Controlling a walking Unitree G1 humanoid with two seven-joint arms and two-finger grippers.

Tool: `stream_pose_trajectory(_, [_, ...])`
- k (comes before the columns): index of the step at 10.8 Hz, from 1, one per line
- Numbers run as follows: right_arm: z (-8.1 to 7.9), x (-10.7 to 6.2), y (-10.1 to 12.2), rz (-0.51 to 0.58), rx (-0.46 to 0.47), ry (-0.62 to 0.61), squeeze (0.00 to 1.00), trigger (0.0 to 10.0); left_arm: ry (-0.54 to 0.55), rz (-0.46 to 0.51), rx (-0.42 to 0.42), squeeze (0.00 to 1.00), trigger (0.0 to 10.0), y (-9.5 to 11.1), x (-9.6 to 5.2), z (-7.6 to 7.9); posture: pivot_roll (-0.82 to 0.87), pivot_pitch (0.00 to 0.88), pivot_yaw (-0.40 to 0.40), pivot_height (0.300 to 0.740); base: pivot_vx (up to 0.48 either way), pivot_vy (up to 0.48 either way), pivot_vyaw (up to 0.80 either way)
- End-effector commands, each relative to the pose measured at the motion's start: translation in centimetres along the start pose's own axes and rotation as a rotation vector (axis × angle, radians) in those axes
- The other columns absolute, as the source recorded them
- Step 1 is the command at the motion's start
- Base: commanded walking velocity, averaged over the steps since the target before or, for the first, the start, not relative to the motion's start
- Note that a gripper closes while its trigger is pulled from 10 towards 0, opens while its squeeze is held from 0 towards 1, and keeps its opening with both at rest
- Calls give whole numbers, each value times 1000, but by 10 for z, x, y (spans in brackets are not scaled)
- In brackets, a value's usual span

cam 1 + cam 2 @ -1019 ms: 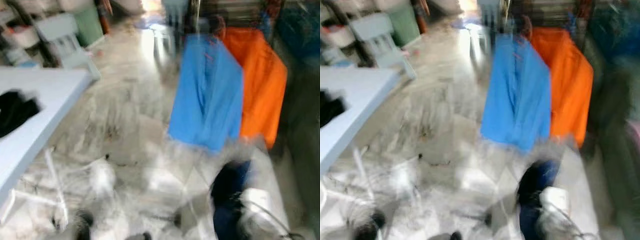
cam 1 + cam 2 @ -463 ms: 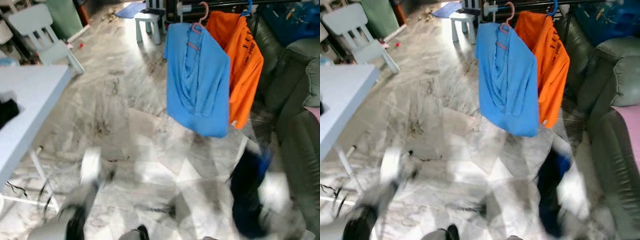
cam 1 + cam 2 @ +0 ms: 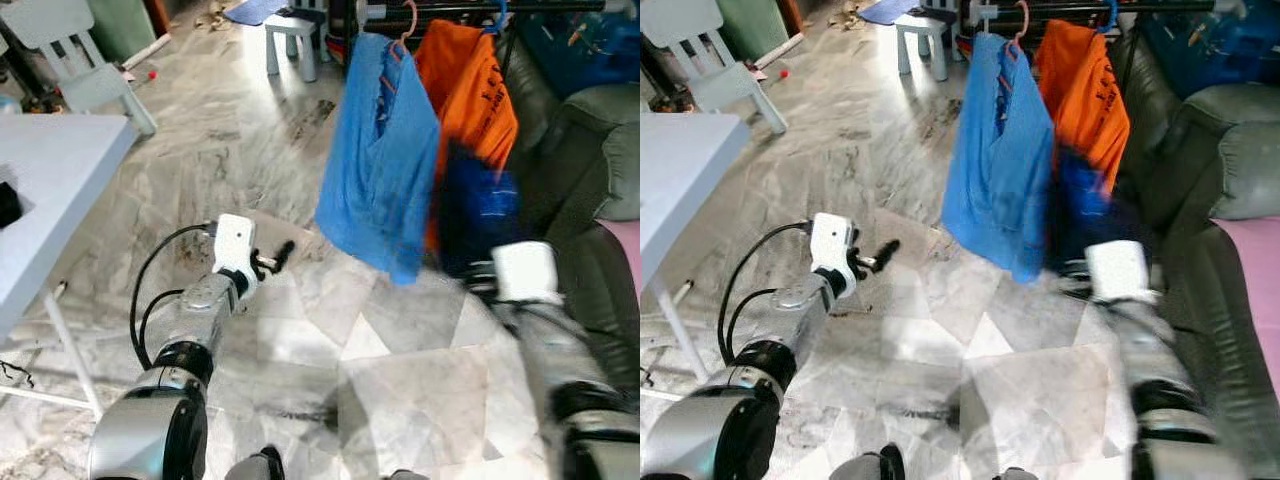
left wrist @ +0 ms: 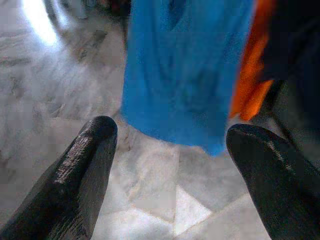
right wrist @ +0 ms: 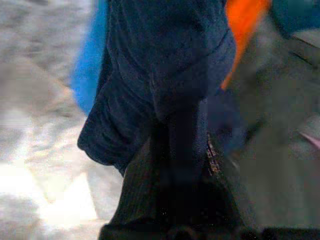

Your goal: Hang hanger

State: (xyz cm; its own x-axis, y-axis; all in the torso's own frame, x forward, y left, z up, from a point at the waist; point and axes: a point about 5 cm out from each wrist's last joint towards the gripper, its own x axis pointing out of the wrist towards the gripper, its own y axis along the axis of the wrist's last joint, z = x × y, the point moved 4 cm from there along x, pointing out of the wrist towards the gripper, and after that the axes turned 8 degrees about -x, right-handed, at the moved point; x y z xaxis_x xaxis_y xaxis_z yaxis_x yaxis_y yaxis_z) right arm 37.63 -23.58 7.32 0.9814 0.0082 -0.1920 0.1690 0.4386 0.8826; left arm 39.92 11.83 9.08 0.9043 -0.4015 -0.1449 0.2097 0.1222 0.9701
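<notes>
Right gripper point(image 5: 187, 150): raised in front of the clothes rail, fingers closed on a dark navy garment point(image 3: 478, 215); the picture is blurred here, and the hanger inside it cannot be made out.
Dark navy garment: held up beside the hanging clothes, overlapping the lower part of the orange shirt point(image 3: 470, 80).
Left gripper point(image 3: 272, 258): held low over the marble floor point(image 3: 400, 370), fingers point(image 4: 85, 165) spread wide, holding nothing.
Blue shirt point(image 3: 380, 170): hangs on a pink hanger point(image 3: 405, 22) from the rail point(image 3: 450, 8), just beside the orange shirt.
Sofa point(image 3: 600, 150): dark green, at the robot's right.
Counter point(image 3: 50, 190): white, at the robot's left.
</notes>
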Motion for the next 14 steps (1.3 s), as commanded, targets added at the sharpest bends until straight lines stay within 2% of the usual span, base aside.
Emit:
stream_pose_trajectory(1, [-5,2,21,84,-13,8,0,10000,-5,29,30,0,10000,4,-5,-4,-163,0,53,740,0,0,0])
stream_pose_trajectory(2, [-16,-8,19,101,41,20,0,10000,4,52,24,0,10000,-8,-20,-7,-158,0,53,740,0,0,0])
stream_pose_trajectory(3, [-19,-21,17,126,58,23,0,10000,23,43,-6,0,10000,-26,-36,-9,-145,0,57,740,0,0,0])
stream_pose_trajectory(4, [-17,-40,1,100,96,-53,0,10000,59,19,-38,0,10000,-52,-63,-10,-137,0,53,740,0,0,0])
stream_pose_trajectory(5, [-13,-55,-6,83,105,-130,0,10000,110,37,15,0,10000,-56,-77,-14,-132,0,53,740,0,0,0])
stream_pose_trajectory(6, [-12,-63,-10,54,174,-171,0,10000,128,58,15,0,10000,-51,-82,-16,-129,0,53,740,0,0,0])
stream_pose_trajectory(7, [-7,-71,-11,50,135,-226,0,10000,160,85,-35,0,10000,-40,-86,-22,-117,0,40,740,0,0,0])
stream_pose_trajectory(8, [-2,-73,-11,25,106,-267,0,10000,171,129,-13,0,10000,-20,-88,-32,-118,0,42,740,0,0,0])
stream_pose_trajectory(9, [-3,-71,-10,20,113,-257,0,10000,165,158,-3,0,10000,-14,-86,-35,-117,0,42,740,0,0,0])
stream_pose_trajectory(10, [-4,-75,-11,3,124,-278,0,10000,148,172,-30,0,10000,-10,-87,-32,-127,0,59,740,0,0,0])
stream_pose_trajectory(11, [-3,-85,-18,-38,178,-329,0,10000,153,154,-2,0,10000,-15,-90,-25,-139,0,73,740,0,0,0])
stream_pose_trajectory(12, [-8,-104,-20,-54,195,-346,0,10000,163,109,-38,0,10000,-30,-95,-18,-150,0,90,740,0,0,0])
stream_pose_trajectory(13, [-11,-123,-25,-84,237,-384,0,10000,149,95,-40,0,10000,-39,-98,-12,-157,9,84,740,0,0,0])
stream_pose_trajectory(14, [-14,-134,-19,-83,252,-376,0,10000,147,91,-63,0,10000,-41,-97,-10,-179,8,79,740,0,0,0])
